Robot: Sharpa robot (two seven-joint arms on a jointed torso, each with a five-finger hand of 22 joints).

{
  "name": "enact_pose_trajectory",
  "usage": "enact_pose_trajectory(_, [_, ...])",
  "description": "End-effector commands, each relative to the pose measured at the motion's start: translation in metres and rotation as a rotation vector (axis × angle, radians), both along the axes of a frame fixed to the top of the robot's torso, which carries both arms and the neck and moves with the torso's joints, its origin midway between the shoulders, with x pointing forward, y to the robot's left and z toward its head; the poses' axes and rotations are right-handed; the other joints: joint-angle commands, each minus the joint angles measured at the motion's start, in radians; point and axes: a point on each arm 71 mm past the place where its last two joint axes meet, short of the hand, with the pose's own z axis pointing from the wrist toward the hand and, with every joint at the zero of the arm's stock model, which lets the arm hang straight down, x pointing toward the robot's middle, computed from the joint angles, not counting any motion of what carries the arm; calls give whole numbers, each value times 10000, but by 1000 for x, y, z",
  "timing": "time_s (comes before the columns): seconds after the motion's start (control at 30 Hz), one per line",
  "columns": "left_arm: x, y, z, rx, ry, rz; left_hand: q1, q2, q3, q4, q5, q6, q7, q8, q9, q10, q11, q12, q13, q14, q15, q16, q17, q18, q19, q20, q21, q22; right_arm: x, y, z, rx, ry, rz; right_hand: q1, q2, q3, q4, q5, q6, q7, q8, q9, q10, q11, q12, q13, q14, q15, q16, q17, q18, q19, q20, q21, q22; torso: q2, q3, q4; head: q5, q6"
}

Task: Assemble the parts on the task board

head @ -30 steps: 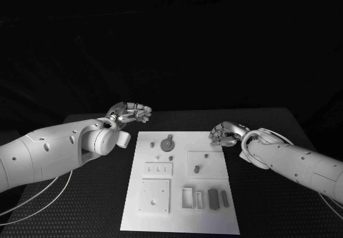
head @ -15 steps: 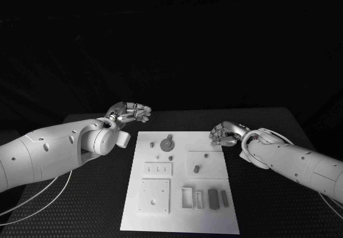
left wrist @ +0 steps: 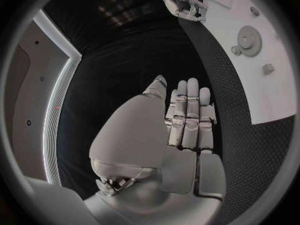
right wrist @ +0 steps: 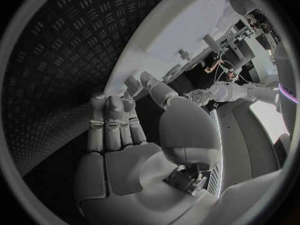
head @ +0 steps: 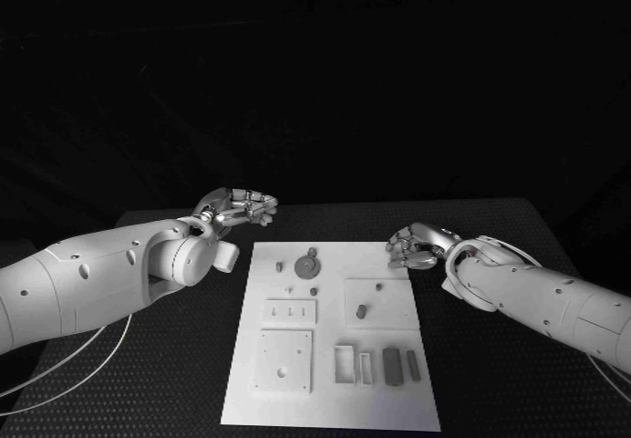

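White task board carries small, seemingly grey parts.

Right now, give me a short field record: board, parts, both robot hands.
board: white task board lies in the middle of the black table
parts: round gear near the far end; grey blocks beside empty open boxes near the near end
left robot hand: empty, fingers apart, over the table beyond the board's far left corner
right robot hand: fingers curled in, nothing held, at the board's far right corner
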Motion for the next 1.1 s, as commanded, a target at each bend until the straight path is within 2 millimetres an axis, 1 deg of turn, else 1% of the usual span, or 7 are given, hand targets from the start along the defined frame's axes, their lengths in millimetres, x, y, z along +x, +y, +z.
enact_pose_trajectory(0.03, [0, -2, 1, -52, -65, -181, 43, -6, 40, 1, -35, -7, 52, -39, 15, 5, 52, -32, 0, 41, 23, -34, 14, 28, -26, -7, 44, -10, -1, 1, 0, 1, 1, 36, 59, -89, -77, -1, 46, -196, 205, -3, -3, -48, 24, 24, -1, 2, 79, -41, 15, 186, -74, -24, -52, 57, 6, 3, 4, -8, -4])
enact_pose_trajectory(0.27, [0, -2, 1, -39, -50, -166, 49, -5, 41, -1, -35, -8, 53, -40, 16, 6, 52, -35, 1, 41, 24, -35, 16, 28, -27, -8, 45, -11, -1, 0, -1, -18, 44, 57, 217, 4, -71, 1, 24, 96, 129, 152, 36, -45, -45, 66, -14, 0, 18, -17, 18, 186, -74, -16, -51, 62, 1, 12, -7, -9, 4])
enact_pose_trajectory(0.4, [0, -2, 1, -38, -54, -164, 59, -5, 43, -4, -34, -8, 52, -41, 17, 6, 52, -37, 1, 41, 23, -36, 18, 29, -28, -8, 46, -12, -1, -2, -1, -33, 58, 42, 305, 43, -13, 4, 26, 161, 102, 181, 38, -30, -72, 79, -25, 7, -8, -9, 16, 186, -67, -17, -50, 62, -1, 8, -7, -13, -4])
enact_pose_trajectory(0.47, [0, -2, 1, -37, -53, -157, 63, -4, 45, -6, -33, -8, 52, -42, 18, 7, 51, -37, 1, 42, 23, -37, 18, 30, -27, -9, 46, -13, -1, -1, -1, -31, 75, 65, 325, 51, 6, 6, 29, 183, 92, 191, 39, -22, -80, 84, -28, 10, -16, -6, 16, 186, -64, -16, -48, 63, -1, 10, 0, -16, -7])
enact_pose_trajectory(0.6, [0, -2, 1, -34, -55, -152, 69, -4, 46, -7, -32, -7, 52, -42, 19, 7, 51, -39, 2, 42, 23, -37, 20, 30, -28, -9, 47, -13, -2, -1, -1, -29, 84, 75, 378, 83, 76, 7, 25, 265, 56, 228, 44, 2, -115, 96, -43, 18, -47, 1, 14, 186, -54, -13, -44, 65, 0, 13, -7, -9, -4])
enact_pose_trajectory(0.83, [0, -2, 1, -35, -59, -160, 77, -2, 48, -8, -31, -6, 52, -42, 20, 8, 52, -41, 2, 43, 23, -39, 21, 31, -28, -9, 48, -14, -2, -3, -2, -42, 96, 56, 455, 130, 249, 11, -103, 389, 9, 278, 44, 44, -161, 108, -73, 36, -92, 13, 8, 186, -36, -11, -37, 66, -1, 8, 5, -26, -11])
enact_pose_trajectory(1.1, [0, -2, 1, -40, -62, -171, 84, 1, 50, -7, -30, -4, 51, -42, 22, 9, 52, -43, 3, 43, 23, -40, 23, 31, -29, -9, 49, -15, -2, -2, -2, -38, 135, 100, 468, 191, 395, 14, -149, 560, -44, 352, 58, 105, -210, 130, -98, 68, -138, 35, 7, 186, -3, -14, -16, 74, 1, 5, -1, -22, -12])
